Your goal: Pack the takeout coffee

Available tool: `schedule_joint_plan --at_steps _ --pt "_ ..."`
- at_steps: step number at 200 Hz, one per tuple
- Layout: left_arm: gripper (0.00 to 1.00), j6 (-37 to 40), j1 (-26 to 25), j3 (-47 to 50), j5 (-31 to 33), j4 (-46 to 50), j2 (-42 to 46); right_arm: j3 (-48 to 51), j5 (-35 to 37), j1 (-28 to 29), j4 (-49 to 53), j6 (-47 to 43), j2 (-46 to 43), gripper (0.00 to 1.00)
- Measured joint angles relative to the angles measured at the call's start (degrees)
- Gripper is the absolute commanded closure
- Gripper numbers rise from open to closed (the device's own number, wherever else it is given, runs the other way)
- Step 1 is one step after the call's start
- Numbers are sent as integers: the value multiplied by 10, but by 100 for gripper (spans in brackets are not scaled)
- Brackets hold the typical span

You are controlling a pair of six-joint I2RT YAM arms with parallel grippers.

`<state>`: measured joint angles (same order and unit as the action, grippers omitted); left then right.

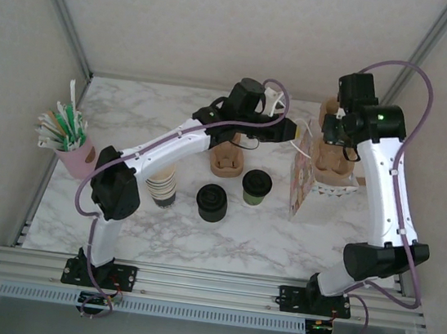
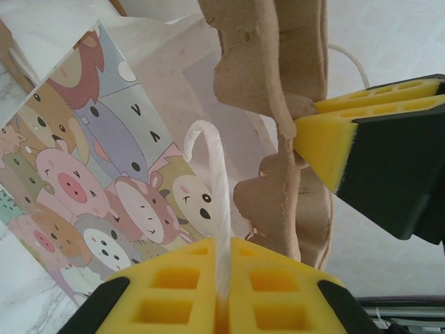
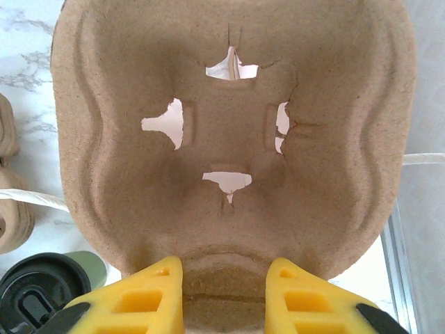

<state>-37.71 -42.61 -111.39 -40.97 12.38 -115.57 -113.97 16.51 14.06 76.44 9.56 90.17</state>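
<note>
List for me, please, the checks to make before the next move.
1. Left pincer shut on white cord handle of cartoon-printed paper bag: ok.
2. Right pincer gripping brown moulded-pulp cup tray: ok.
3. Bag mouth open wide enough for tray: cannot tell.
4. Olive-green paper coffee cup with black plastic lid upright on marble table: ok.

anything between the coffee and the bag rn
Nothing visible stands on the table between the takeout coffee and the paper bag to its right. The pulp carrier gripped by the right tool hangs close by the bag's open top.
</note>
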Motion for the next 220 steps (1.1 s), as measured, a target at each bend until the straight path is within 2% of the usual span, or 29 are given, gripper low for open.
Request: schedule_joint_plan --at_steps 105,220 --pt "95 0 0 -6 0 9 -5 41 4 -13 9 -7 13 79" --pt "96 0 0 -2 2 8 -5 42 -7 -28 5 -7 18 80"
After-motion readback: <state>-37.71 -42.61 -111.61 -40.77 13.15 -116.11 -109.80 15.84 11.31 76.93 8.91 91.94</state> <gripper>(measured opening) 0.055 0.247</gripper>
